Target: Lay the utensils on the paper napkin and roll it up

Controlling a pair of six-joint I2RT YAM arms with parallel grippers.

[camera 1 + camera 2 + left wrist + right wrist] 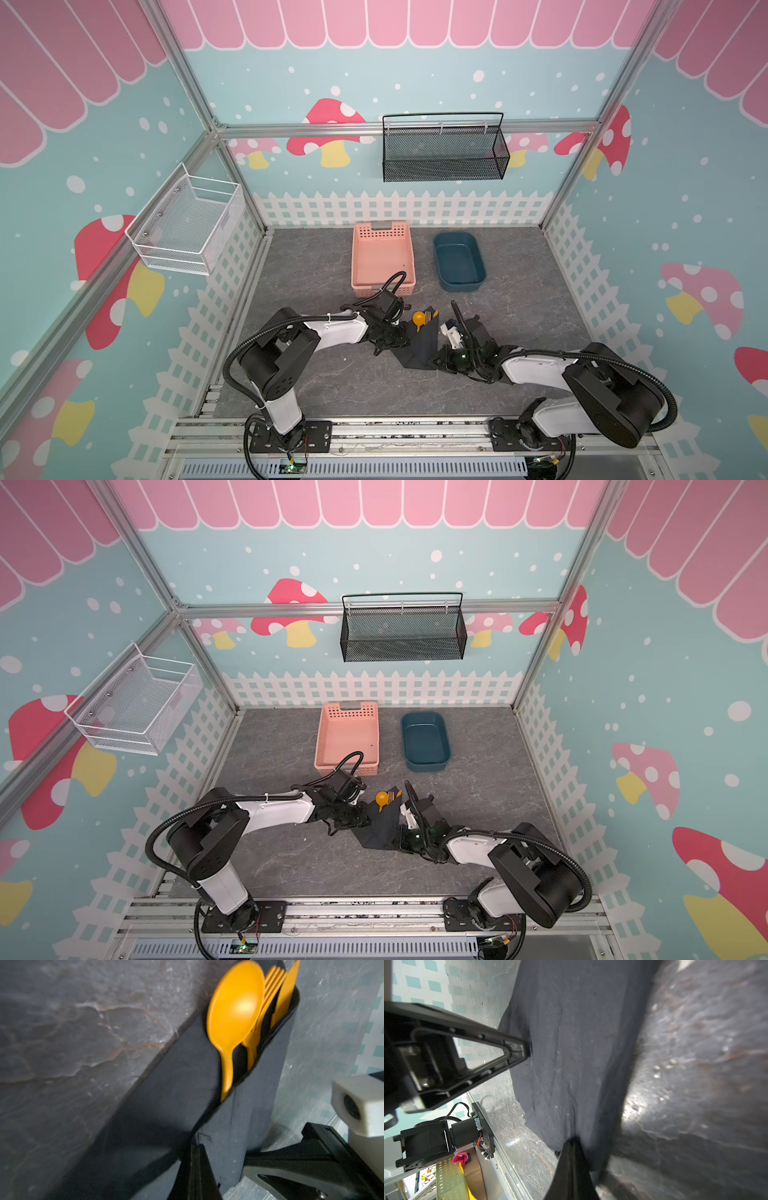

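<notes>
At the near middle of the grey table (pixel 311 374), the black paper napkin (pixel 424 347) is lying partly folded, one long flap wrapping over the handles of the utensils (pixel 419 318).

- The right gripper (pixel 437 358) is pinching the napkin's near right edge. Its jaws are closed flat on the paper, and in the right wrist view its fingertips (pixel 572 1147) are meeting on a puckered crease.
- The left gripper (pixel 407 340) is coming in from the left side. Its jaws are likewise clamped on the napkin's folded edge, and the paper is creasing at the tip.
- Just beyond the grippers, the heads of the utensils are sticking out of the fold's far end. Spoon (pixel 234 1009), fork (pixel 274 980) and knife (pixel 288 989) are lying side by side, the spoon's bowl partly overlapping the fork.
- Farther back, the pink basket (pixel 383 232) and the blue tub (pixel 457 286) are sitting side by side on the table, well apart from the napkin.
- On the back wall a black mesh basket (pixel 444 166) is hanging, and on the left wall a white wire basket (pixel 187 224).
</notes>
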